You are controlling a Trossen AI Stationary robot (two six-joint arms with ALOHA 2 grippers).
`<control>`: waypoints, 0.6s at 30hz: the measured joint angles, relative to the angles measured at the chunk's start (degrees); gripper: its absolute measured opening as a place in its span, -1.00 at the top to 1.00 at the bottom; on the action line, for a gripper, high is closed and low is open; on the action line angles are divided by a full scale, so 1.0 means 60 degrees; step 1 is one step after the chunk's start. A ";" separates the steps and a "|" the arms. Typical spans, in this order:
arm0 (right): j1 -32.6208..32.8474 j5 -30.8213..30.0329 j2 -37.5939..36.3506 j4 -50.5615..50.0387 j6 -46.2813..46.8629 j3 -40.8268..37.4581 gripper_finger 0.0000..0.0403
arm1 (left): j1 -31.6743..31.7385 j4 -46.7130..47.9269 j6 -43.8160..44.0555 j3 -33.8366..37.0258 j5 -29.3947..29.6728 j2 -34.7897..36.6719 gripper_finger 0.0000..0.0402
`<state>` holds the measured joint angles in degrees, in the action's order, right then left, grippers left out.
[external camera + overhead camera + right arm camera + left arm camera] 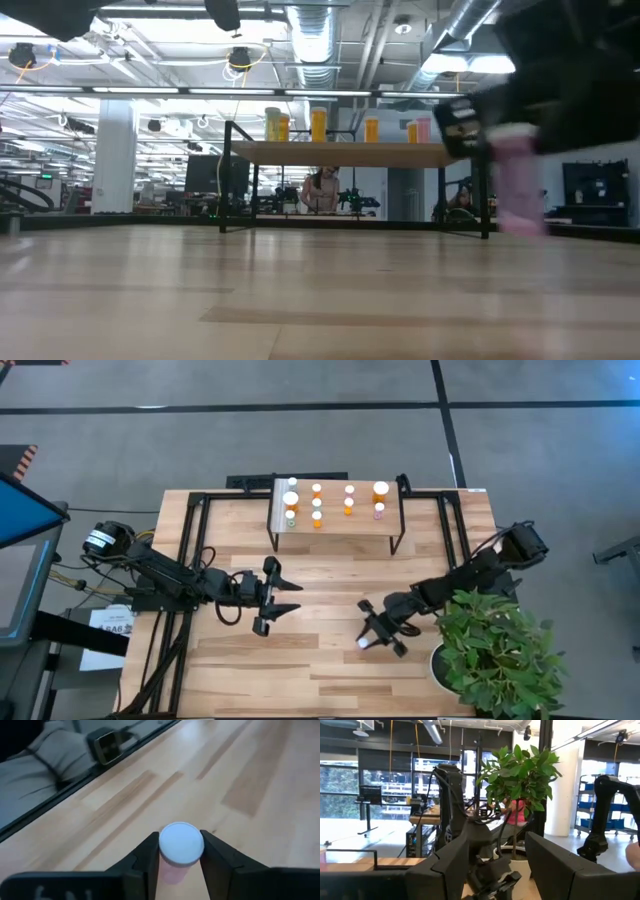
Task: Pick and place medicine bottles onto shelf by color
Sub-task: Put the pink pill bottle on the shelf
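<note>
My right gripper (pixel 368 638) is shut on a small pink medicine bottle (pixel 518 185) with a white cap (pixel 181 842), over the table's near right part. The shelf (pixel 335 528) stands on thin black legs at the table's far middle. Several white-capped bottles (pixel 317 503) in orange, green and pink stand on its top. My left gripper (pixel 290 597) hovers open left of the table's middle, with nothing between its fingers (pixel 455 865). My right gripper pinches the pink bottle's upper body just under the cap (pixel 172 870) between its two fingers (pixel 147 857). They come slanting down from the table's right side. The bottle stands upright in the hold, and in the low view its bottom (pixel 520 230) looks clear of the tabletop.
A potted green plant (pixel 495 650) stands at the table's near right corner, close in front of my right arm. Black frame bars (pixel 190 540) run along the table's left side and far edge. Bare wood lies between the grippers and the shelf.
</note>
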<state>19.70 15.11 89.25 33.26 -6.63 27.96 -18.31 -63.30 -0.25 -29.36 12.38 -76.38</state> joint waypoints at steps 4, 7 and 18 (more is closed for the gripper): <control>-0.0597 -0.0011 -0.0077 -0.0607 -0.0544 0.0532 0.33 | 0.0000 -0.0121 0.0365 0.0000 0.0001 0.0000 0.09; -0.1122 -0.0011 -0.0409 -0.1550 -0.1063 0.1080 0.31 | -0.0003 -0.0128 0.0591 0.0000 -0.0007 0.0000 0.09; -0.3236 0.0000 -0.3263 -0.3789 -0.2612 0.2256 0.33 | -0.0011 -0.0133 0.0655 0.0000 -0.0357 -0.0004 0.09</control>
<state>0.28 15.11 69.68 10.52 -22.31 41.50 -18.37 -64.10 3.68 -29.36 10.24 -76.40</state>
